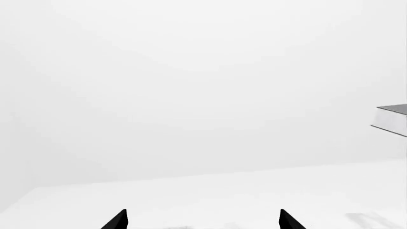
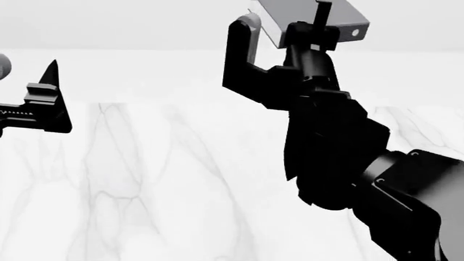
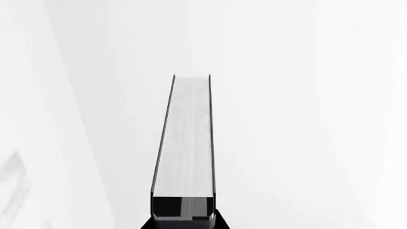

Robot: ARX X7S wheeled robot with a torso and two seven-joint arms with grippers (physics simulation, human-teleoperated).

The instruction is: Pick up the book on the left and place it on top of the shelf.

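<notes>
My right gripper (image 2: 310,26) is shut on the book (image 2: 301,12), holding it high above the table at the top of the head view. The right wrist view looks along the book's white page edges (image 3: 184,138), framed by thin black covers that run away from the right gripper (image 3: 183,222). A corner of the book (image 1: 391,119) shows at the edge of the left wrist view. My left gripper (image 1: 203,220) is open with nothing between its black fingertips. It sits at the left edge of the head view (image 2: 48,87), far from the book. The shelf is out of view.
A white marble-veined table (image 2: 167,179) spreads below both arms, with a plain white wall (image 2: 130,27) behind it. The bulky black right arm (image 2: 340,147) fills the right side of the head view.
</notes>
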